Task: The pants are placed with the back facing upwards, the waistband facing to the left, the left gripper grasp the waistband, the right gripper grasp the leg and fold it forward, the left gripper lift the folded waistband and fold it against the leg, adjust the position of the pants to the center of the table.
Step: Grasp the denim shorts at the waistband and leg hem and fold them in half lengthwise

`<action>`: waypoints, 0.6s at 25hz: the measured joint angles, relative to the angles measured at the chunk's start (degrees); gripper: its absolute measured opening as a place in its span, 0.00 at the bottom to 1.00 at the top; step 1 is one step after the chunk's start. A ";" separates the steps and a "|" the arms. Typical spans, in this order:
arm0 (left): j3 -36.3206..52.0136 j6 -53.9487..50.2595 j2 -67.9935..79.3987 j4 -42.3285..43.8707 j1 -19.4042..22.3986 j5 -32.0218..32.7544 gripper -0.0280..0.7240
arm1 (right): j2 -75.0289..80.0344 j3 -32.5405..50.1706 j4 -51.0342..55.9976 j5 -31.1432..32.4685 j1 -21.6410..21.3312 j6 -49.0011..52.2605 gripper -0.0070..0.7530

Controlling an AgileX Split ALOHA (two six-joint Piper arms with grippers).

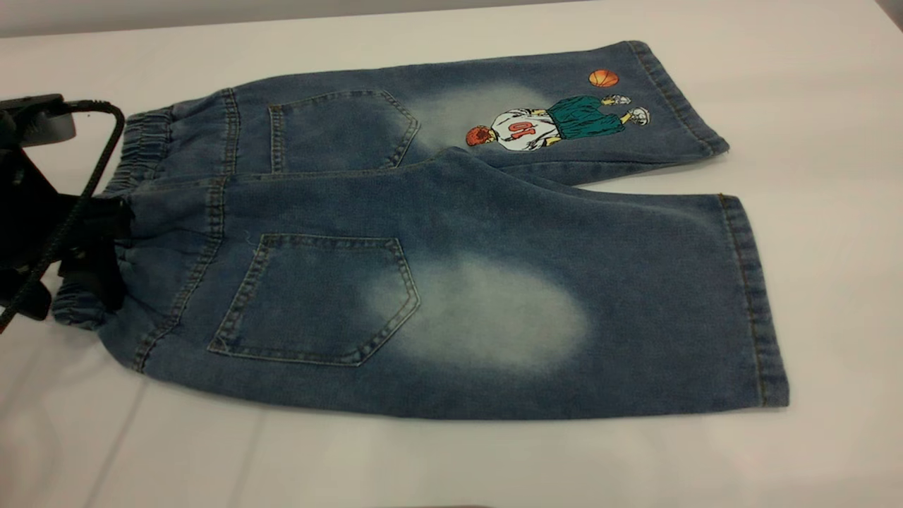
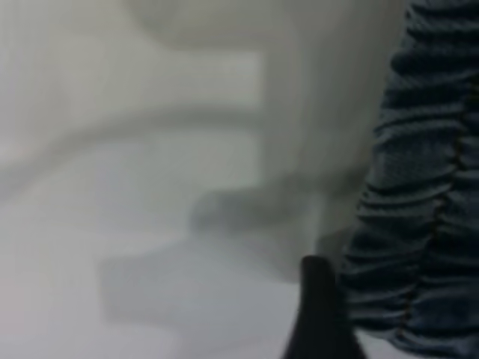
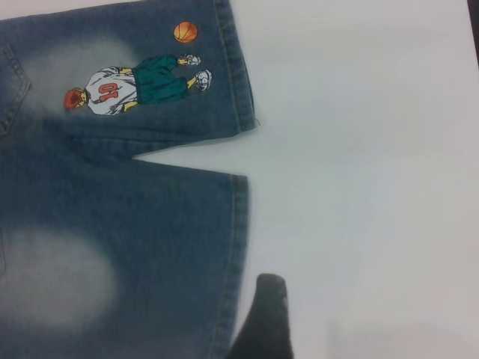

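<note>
A: Starting at the left edge, what is there?

B: The left gripper (image 1: 95, 261) sits at the gathered waistband (image 1: 141, 152) of the pants (image 1: 451, 233). Its black body covers the near part of the elastic and a braided cable (image 1: 85, 190) loops over it. Whether its fingers are wide, narrow or clamped on the denim I cannot tell; the left wrist view shows only one dark fingertip (image 2: 318, 314) just beside the ruched band.

A: And moving across?

B: The pants lie flat on the white table (image 1: 811, 106), back side up, two stitched pockets showing, waistband to the left. The near, wider leg (image 1: 564, 303) has a large pale faded oval and overlaps the inner edge of the far leg, which bears a basketball-player cartoon (image 1: 557, 123) near its hem.

A: The right end?

B: Both hems point right, the two legs parted in a narrow V. The right gripper (image 3: 262, 321) hangs above the near leg's hem; only one dark finger shows, so I cannot tell its spread.
</note>
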 joint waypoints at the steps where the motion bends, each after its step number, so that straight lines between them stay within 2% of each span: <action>1: 0.00 0.22 0.00 0.00 0.00 -0.19 0.57 | 0.00 0.00 0.00 0.00 0.00 0.00 0.79; 5: 0.00 0.59 0.24 0.00 0.00 -0.91 0.34 | 0.00 0.00 0.04 0.00 0.00 0.00 0.79; 9: -0.10 0.58 0.94 0.00 0.00 -1.55 0.15 | 0.00 0.00 0.04 0.00 0.00 -0.12 0.79; 11: -0.17 0.65 0.79 0.00 0.00 -1.55 0.10 | 0.00 -0.21 0.22 0.18 0.00 -0.61 0.79; 15: -0.60 0.80 -1.31 0.00 0.00 0.83 0.10 | 0.27 -3.15 1.54 1.83 0.00 -4.04 0.79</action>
